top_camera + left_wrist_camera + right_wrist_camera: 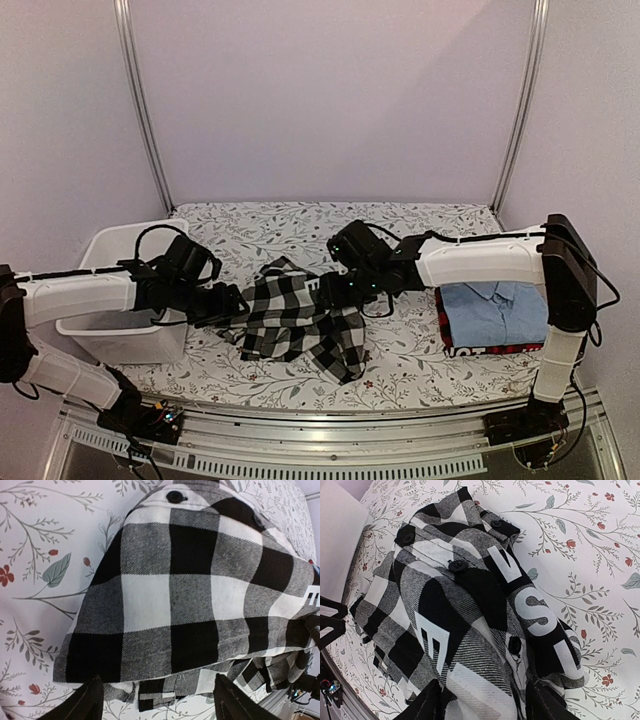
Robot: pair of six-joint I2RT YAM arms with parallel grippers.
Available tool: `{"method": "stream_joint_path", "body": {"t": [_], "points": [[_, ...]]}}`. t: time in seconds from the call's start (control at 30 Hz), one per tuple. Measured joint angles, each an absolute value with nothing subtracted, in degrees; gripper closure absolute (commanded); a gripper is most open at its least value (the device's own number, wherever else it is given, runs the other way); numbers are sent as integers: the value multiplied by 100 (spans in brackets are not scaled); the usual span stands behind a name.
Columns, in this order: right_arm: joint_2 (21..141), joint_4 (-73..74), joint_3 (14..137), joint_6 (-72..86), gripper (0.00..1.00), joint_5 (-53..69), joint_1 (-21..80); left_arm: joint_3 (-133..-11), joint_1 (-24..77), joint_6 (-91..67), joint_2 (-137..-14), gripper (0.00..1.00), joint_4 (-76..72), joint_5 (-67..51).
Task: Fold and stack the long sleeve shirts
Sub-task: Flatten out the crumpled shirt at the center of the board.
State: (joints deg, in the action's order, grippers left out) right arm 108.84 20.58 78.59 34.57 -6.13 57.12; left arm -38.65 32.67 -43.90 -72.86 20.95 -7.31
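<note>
The black-and-white checked shirt (pixel 297 320) lies crumpled on the floral table cover between my two arms. Its white lettering on a black band (pixel 535 612) shows in the right wrist view. My left gripper (pixel 228 302) is at the shirt's left edge, its fingers (pixel 82 702) wide apart and open, with the hem (pixel 160 687) lying between them. My right gripper (pixel 335 288) hangs over the shirt's upper right part, its jaws open with bunched cloth (pixel 485 690) in the gap. The light blue collared shirt (pixel 495 308) lies folded on the red-and-black one (pixel 490 350) at the right.
A white plastic tub (pixel 110 300) stands at the left edge of the table, under my left arm. Metal frame posts (pixel 140 110) rise at the back corners. A rail (pixel 320 440) runs along the near edge.
</note>
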Motion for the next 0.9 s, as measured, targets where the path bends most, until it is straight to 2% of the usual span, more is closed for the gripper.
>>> {"method": "stream_joint_path", "body": {"t": [0.3,0.43,0.5,0.6,0.73,0.77,0.9], "points": [[10816,2150,7909,3369,40,-720,5712,-3594,3428,-4807,-7266,29,2220,-436],[10781,2165,7913,3354,40,-746,5719,-3658,3435,-4842,-7559,33,2099,-292],[10763,2171,7913,3352,40,-775,5728,-3771,3437,-4847,-7891,40,2008,-226],[10739,2185,7913,3352,40,-803,5739,-3942,3441,-4829,-8283,58,1876,-143],[10707,2185,7913,3347,39,-829,5739,-4095,3450,-4827,-8479,96,1769,75],[10698,2187,7911,3345,39,-832,5739,-4134,3450,-4827,-8482,100,1767,123],[10630,2193,7909,3336,39,-860,5739,-4569,3468,-4722,-8466,100,1907,449]]}}
